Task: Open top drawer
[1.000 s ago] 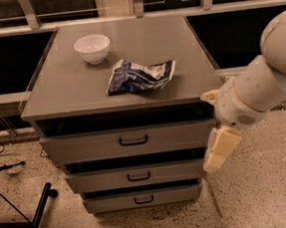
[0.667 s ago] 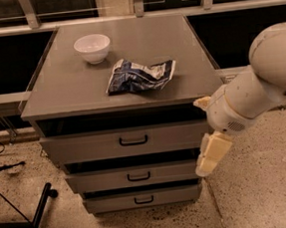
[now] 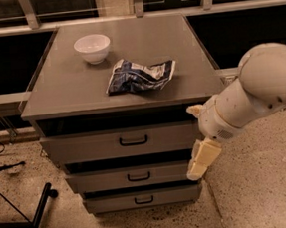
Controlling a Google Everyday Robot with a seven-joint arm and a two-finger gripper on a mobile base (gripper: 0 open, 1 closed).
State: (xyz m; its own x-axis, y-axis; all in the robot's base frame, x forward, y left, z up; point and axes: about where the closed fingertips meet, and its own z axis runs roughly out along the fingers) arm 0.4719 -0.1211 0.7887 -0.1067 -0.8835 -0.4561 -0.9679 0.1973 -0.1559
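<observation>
The top drawer [image 3: 86, 147] is the widest grey front, just under the cabinet top, with a small black bar handle [image 3: 133, 141] at its centre. Its front stands shut, with a dark gap above it. My gripper [image 3: 192, 141] hangs at the right end of the drawer fronts, to the right of the handle and not touching it. It is open and empty, with one cream finger [image 3: 203, 158] pointing down over the middle drawer's right end and the other finger [image 3: 194, 110] near the cabinet top's edge.
The middle drawer [image 3: 104, 180] and the smallest bottom drawer [image 3: 111, 202] sit below. A white bowl [image 3: 92, 48] and a crumpled blue chip bag [image 3: 139, 75] lie on the cabinet top [image 3: 60, 88]. A black stand leg [image 3: 37, 215] and cables lie on the floor at left.
My arm and gripper have moved left, from beside the cabinet to the right end of the drawer fronts. The drawers have not moved.
</observation>
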